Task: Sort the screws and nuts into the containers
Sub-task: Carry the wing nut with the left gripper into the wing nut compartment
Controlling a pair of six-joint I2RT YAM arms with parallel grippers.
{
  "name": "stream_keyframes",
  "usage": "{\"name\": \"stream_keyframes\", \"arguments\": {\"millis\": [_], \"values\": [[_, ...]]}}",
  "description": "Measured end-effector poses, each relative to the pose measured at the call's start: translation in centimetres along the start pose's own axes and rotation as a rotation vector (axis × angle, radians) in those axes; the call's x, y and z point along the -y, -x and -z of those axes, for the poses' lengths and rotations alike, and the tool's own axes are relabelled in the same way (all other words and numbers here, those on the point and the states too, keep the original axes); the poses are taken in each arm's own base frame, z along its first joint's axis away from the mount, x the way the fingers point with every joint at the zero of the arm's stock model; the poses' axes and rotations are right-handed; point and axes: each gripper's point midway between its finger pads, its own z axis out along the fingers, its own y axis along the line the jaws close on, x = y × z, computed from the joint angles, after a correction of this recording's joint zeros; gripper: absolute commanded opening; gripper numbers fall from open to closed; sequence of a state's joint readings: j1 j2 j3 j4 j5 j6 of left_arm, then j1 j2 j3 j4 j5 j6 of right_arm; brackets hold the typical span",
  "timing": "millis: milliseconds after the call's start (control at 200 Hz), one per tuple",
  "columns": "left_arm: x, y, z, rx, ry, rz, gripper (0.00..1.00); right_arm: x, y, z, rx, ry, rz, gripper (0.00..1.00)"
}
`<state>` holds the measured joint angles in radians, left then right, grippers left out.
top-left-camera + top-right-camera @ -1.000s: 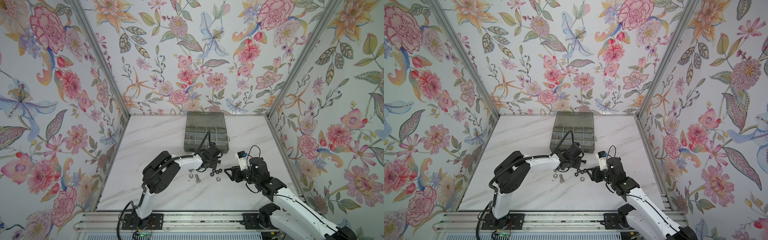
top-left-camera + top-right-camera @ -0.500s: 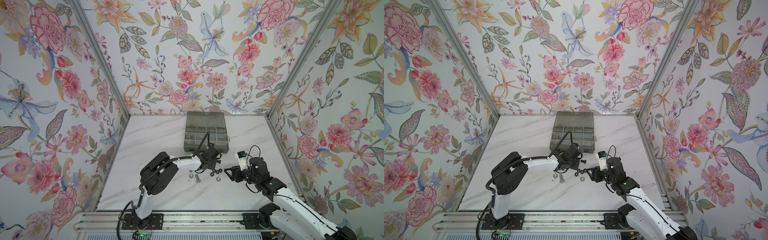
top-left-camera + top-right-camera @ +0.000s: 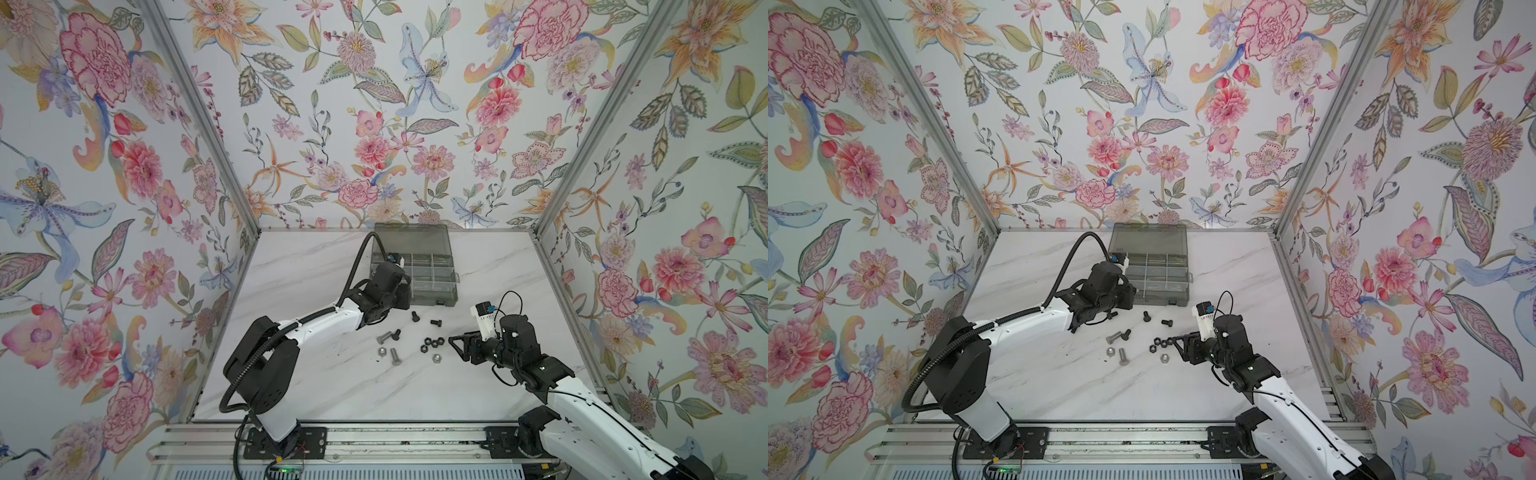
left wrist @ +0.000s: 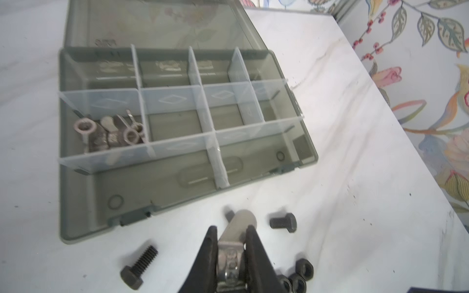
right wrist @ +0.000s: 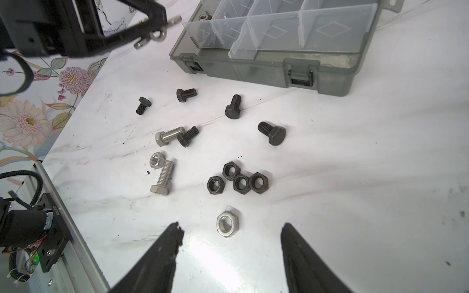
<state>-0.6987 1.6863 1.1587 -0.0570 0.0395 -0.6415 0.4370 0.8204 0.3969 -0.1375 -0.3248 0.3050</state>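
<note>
Step now: transport of silver wing nut (image 4: 241,223) to organizer box (image 4: 83,203). L hand (image 4: 231,236) closed tight on it, above counter (image 4: 355,152), just before box front edge, not yet over any cell. End cell of middle row holds other wing nuts (image 4: 109,134), so next move prob. needs lift over front wall + dividers, then release there. R hand (image 5: 231,236) about half open, empty, hovers over silver hex nut (image 5: 227,224). Black nuts (image 5: 237,181) + screws (image 5: 272,133) lie unsorted on counter.
</note>
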Motion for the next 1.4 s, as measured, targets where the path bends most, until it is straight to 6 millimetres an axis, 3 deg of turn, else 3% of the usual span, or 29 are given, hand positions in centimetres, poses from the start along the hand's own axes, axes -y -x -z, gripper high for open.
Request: {"name": "stream_keyframes", "arguments": {"millis": [245, 435, 716, 966, 1216, 1401], "values": [[-4.7, 3.4, -2.5, 0.035, 0.039, 0.025, 0.03, 0.4, -0.5, -0.7, -0.030, -0.009, -0.035, 0.65], [-6.7, 3.4, -4.7, 0.015, 0.068, 0.021, 0.03, 0.5, -0.6, -0.9, -0.034, -0.010, -0.055, 0.65], [-8.5, 2.9, -6.9, -0.011, 0.112, -0.007, 0.04, 0.1, -0.6, -1.0, -0.032, 0.000, -0.057, 0.65], [-10.4, 3.7, -7.0, 0.000, 0.154, -0.012, 0.07, -0.1, -0.6, -1.1, -0.033, 0.005, -0.057, 0.65], [-10.2, 4.7, -7.2, 0.014, 0.150, -0.025, 0.07, -0.1, -0.5, -1.3, -0.033, 0.007, -0.058, 0.66], [-10.5, 4.1, -7.7, -0.001, 0.154, -0.024, 0.13, -0.2, -0.5, -1.3, -0.034, 0.010, -0.056, 0.66]]}}
